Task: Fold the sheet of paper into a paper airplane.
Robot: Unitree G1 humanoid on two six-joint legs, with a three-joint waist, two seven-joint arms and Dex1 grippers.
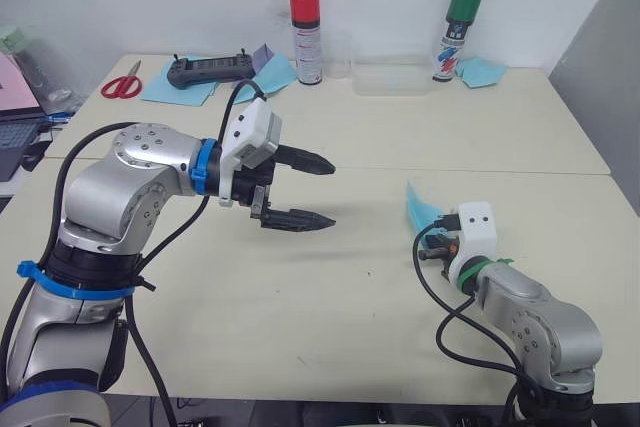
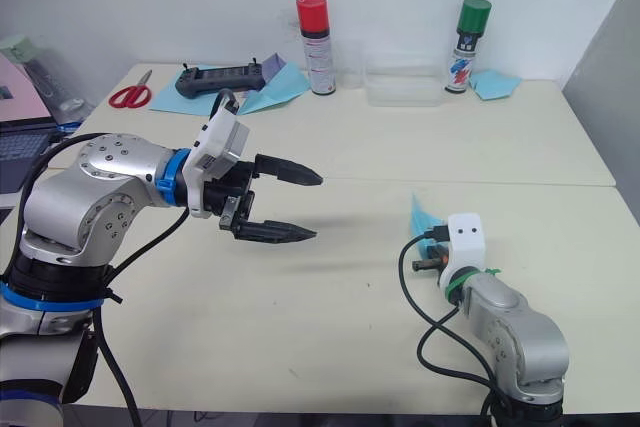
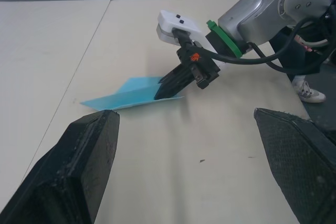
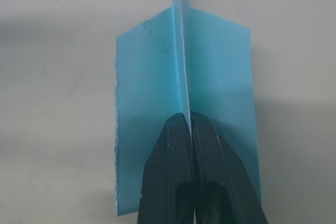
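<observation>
Blue paper airplane point(image 3: 137, 94) pinched in right hand point(image 3: 164, 89); left hand point(image 1: 315, 190) spread, empty.

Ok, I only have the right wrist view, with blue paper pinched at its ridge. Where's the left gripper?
Observer: The left gripper hangs above the table, open, apart from the paper airplane.
Operator: Is the paper touching the table?
Observer: Its lower edge looks to rest on it while the right gripper pinches the ridge.
Operator: What's further back?
Observer: A red-capped spray can and a green-capped spray can at the far edge.
</observation>
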